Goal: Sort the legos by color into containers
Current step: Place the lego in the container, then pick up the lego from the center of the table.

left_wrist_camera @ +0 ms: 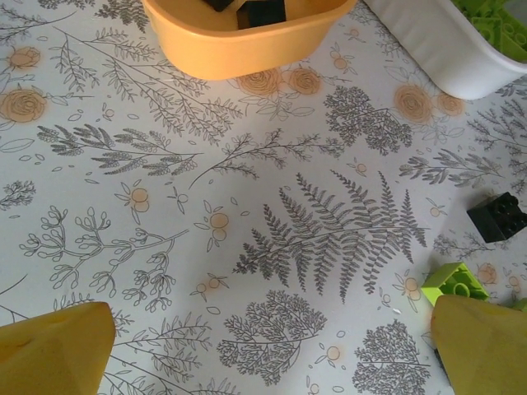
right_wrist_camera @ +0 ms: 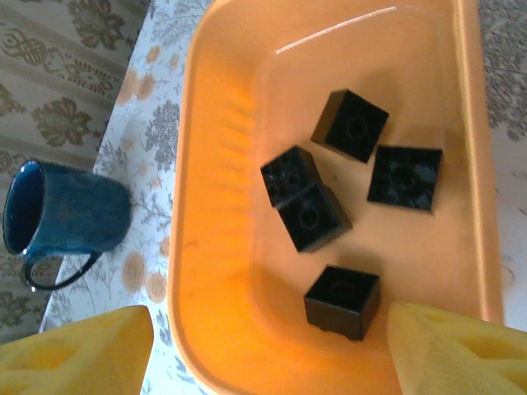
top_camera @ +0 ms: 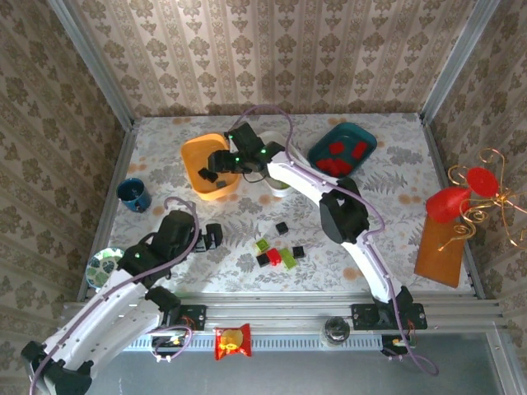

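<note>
**Step in hand.** Your right gripper (top_camera: 212, 171) hangs over the orange tub (top_camera: 196, 156), at 11 o'clock from the table's middle. I judge this to be the drop-off end of a black-brick run. The wrist view shows black bricks (right_wrist_camera: 313, 216) lying on the floor of the tub (right_wrist_camera: 185, 206), and none of them touches a finger.

**Sorted so far.**
- Red bricks (top_camera: 338, 156) lie in the teal tub (top_camera: 368, 137), at 1 o'clock.
- The white tub (top_camera: 278, 188), just right of the orange one, holds lime pieces, seen in the left wrist view.

**Left to sort.** A loose cluster (top_camera: 278, 253) of black, lime and red bricks lies at 6 o'clock, near the arm bases. So the job is partly done.

**Jaws.**
- Right: the fingers (right_wrist_camera: 82, 350) stand well apart. There is nothing between them, only tub floor below.
- Left gripper (top_camera: 212, 236): spread as wide as it goes, empty, and hovering over bare tablecloth. In its wrist view a lime brick (left_wrist_camera: 453, 284) sits at 4 o'clock, just beside the right fingertip (left_wrist_camera: 482, 341). A black brick (left_wrist_camera: 498, 216) sits at 3 o'clock.

**Next move, as I judge it.**
1. Lift your right gripper clear of the tub wall.
2. Swing it back toward 6 o'clock and pick one brick off the cluster's edge.

The bricks there lie close together, so come down squarely on one brick or you risk nudging its neighbours. The blue cup (right_wrist_camera: 66, 218) at 9 o'clock is no target.
</note>
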`<control>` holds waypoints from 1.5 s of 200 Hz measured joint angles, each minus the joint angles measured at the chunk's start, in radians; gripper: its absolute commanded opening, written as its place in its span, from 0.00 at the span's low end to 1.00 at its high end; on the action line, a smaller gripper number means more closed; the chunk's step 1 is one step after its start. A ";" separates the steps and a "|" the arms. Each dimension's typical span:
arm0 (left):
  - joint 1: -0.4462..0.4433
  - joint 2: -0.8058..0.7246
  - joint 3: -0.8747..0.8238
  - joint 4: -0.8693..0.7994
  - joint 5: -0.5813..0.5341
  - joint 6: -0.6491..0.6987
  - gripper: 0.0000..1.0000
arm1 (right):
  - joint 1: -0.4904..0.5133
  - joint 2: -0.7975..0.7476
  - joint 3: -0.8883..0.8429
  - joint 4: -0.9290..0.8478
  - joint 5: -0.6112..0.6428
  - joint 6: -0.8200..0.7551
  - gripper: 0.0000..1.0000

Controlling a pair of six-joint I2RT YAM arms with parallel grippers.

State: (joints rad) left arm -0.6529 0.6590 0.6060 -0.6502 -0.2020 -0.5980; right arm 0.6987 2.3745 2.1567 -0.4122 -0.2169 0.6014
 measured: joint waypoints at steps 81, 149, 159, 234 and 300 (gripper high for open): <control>-0.001 0.354 0.131 0.183 0.226 0.090 0.92 | -0.026 -0.669 -0.844 0.201 0.118 0.047 0.74; -0.151 0.789 0.331 0.283 0.371 0.193 0.88 | -0.105 -0.986 -1.302 0.139 0.278 0.097 0.75; -0.166 0.846 0.371 0.285 0.383 0.210 0.86 | -0.105 -1.041 -1.344 0.130 0.298 0.109 0.75; -0.237 1.150 0.561 0.225 0.368 0.304 0.78 | -0.140 -1.246 -1.441 0.066 0.369 0.140 0.76; -0.252 1.237 0.609 0.199 0.291 0.349 0.66 | -0.149 -1.287 -1.446 0.053 0.372 0.139 0.77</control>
State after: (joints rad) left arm -0.9047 1.8957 1.2152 -0.4515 0.0891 -0.2489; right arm 0.5495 1.0870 0.7109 -0.3592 0.1551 0.7406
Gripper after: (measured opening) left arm 0.685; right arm 0.768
